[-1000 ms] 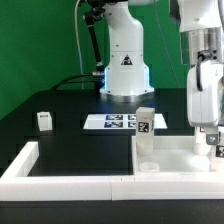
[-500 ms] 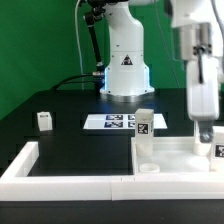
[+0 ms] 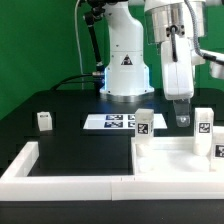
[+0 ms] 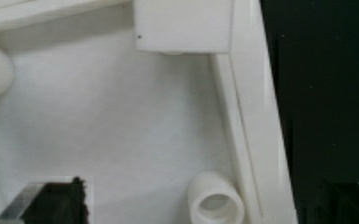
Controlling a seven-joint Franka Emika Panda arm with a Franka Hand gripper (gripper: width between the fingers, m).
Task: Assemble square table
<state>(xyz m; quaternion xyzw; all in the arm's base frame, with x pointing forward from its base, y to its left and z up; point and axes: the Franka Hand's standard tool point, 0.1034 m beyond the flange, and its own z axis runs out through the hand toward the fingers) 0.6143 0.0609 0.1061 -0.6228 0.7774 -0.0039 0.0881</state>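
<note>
The white square panel [image 3: 178, 160] lies at the exterior view's right with its rim up. Three tagged white legs stand on it: one at its left corner [image 3: 145, 124], one at the back right [image 3: 203, 122], one at the right edge [image 3: 218, 150]. A fourth leg [image 3: 44, 120] lies loose on the black table at the left. My gripper [image 3: 182, 122] hangs open and empty above the panel's back edge, between the left and back-right legs. In the wrist view the gripper [image 4: 208, 205] is spread wide over the panel [image 4: 123, 130], above a screw hole [image 4: 213, 205], with one leg [image 4: 185, 25] ahead.
The marker board [image 3: 110, 122] lies on the table behind the panel. The long white L-shaped wall [image 3: 60, 172] runs along the front and left. The robot base [image 3: 124, 70] stands at the back centre, with a green screen behind it.
My gripper has risen and moved toward the exterior view's left, away from the panel's right side. The two legs there, hidden behind it before, now show.
</note>
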